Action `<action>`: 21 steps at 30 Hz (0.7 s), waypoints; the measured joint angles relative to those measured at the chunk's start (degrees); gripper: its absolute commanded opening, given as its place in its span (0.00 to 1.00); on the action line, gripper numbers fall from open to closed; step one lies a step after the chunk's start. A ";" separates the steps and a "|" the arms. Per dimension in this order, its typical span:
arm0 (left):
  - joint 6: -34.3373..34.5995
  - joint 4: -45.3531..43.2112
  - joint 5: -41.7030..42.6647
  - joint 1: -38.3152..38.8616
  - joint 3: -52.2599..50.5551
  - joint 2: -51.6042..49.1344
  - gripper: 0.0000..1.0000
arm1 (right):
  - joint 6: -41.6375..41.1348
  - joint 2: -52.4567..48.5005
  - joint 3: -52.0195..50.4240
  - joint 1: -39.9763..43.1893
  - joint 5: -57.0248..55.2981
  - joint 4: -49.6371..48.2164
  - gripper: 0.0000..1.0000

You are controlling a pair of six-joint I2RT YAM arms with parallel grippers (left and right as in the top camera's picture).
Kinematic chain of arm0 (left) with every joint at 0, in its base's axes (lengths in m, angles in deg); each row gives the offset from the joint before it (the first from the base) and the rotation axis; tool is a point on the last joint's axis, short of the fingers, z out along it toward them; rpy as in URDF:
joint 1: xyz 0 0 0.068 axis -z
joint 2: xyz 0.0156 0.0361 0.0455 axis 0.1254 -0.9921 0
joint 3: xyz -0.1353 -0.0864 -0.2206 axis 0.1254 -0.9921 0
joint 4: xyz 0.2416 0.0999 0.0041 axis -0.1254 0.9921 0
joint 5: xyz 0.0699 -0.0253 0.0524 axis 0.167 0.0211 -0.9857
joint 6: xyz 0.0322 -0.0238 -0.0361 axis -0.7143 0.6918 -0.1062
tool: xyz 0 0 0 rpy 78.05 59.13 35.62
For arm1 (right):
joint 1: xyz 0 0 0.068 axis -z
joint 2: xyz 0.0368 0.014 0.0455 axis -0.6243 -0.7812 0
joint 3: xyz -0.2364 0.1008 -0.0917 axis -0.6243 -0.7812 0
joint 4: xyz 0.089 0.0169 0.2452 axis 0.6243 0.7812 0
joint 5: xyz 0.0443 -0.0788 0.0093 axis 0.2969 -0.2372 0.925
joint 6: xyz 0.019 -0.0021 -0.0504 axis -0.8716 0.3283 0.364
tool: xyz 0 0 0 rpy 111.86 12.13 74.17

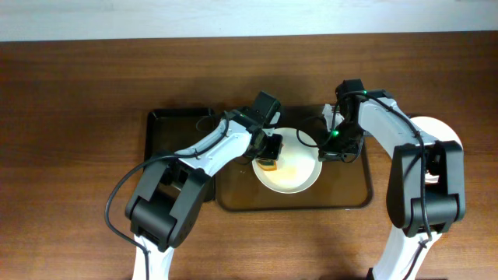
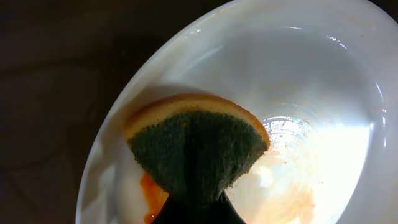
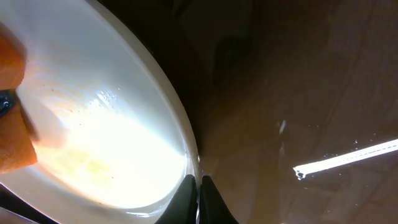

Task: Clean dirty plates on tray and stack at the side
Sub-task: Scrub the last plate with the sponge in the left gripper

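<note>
So the dirty plate point(image 1: 299, 177) is sitting in the brown tray point(image 1: 352, 196) in the middle of the bench point(image 1: 78, 93), and both arms are on it. The left fingers point(image 1: 270, 149) are clenched on a sponge point(image 1: 268, 163), orange body with a dark green scrubby face, and it's pressed onto the left side of the plate's inside. The left wrist view shows the green side fanned out towards the camera, plus an orange smear on the plate right under it and a faint orange film across the bottom. The right fingers point(image 1: 336, 148) are pinched on the plate's right rim, one finger each side of the edge, with the wet-looking tray floor just beyond. There's also a smaller black tray point(image 1: 167, 128) off to the left, and another white plate point(image 1: 442, 128) on the bench at the far right, partly tucked under the right arm.
</note>
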 measured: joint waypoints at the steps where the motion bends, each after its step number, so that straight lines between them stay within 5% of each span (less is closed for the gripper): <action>1: -0.22 -0.02 -1.09 0.39 0.00 0.00 0.00 | 0.00 0.00 0.00 0.00 0.00 0.00 0.04; 9: -0.83 -2.01 -14.82 2.14 0.24 -0.02 0.00 | -0.02 0.00 0.00 0.00 0.00 -0.02 0.04; 21: -1.05 -16.06 -26.80 2.95 -0.24 -1.73 0.00 | -0.28 0.00 0.02 0.00 2.60 -0.98 0.04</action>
